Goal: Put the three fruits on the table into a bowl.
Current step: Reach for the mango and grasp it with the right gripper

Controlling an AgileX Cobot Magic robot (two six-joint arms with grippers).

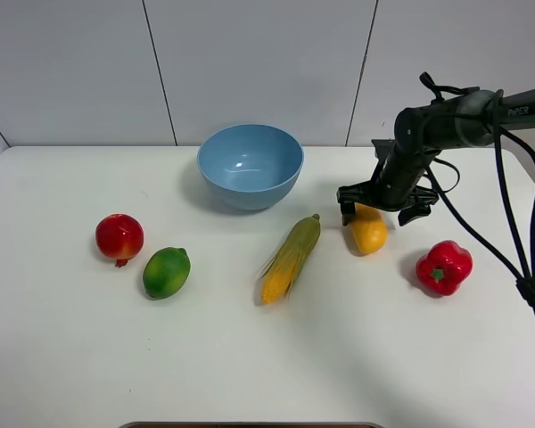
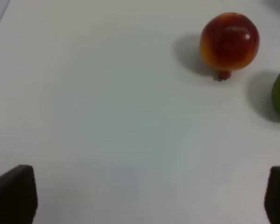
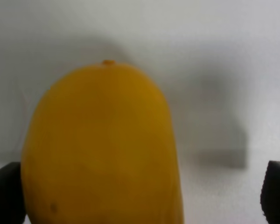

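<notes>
While jaws stand wide, R gripper (image 1: 378,212) straddles mango (image 1: 370,234).

Shows a white table (image 1: 71,357) with a light-blue bowl (image 1: 250,183) at the back. Carries pomegranate (image 1: 119,237) and green fruit (image 1: 166,272) at left, corn cob (image 1: 291,259) in the middle, mango (image 1: 368,234) and red pepper (image 1: 443,267) at right.

Bowl (image 1: 250,165) at 12 o'clock on the table (image 1: 71,357), corn cob (image 1: 291,259) near centre, pomegranate (image 1: 119,237) at 9 o'clock, lime (image 1: 166,272) just beside at its 4 o'clock, mango (image 1: 368,230) at the cob's 2 o'clock, bell pepper (image 1: 444,267) at the mango's 4 o'clock.
</notes>
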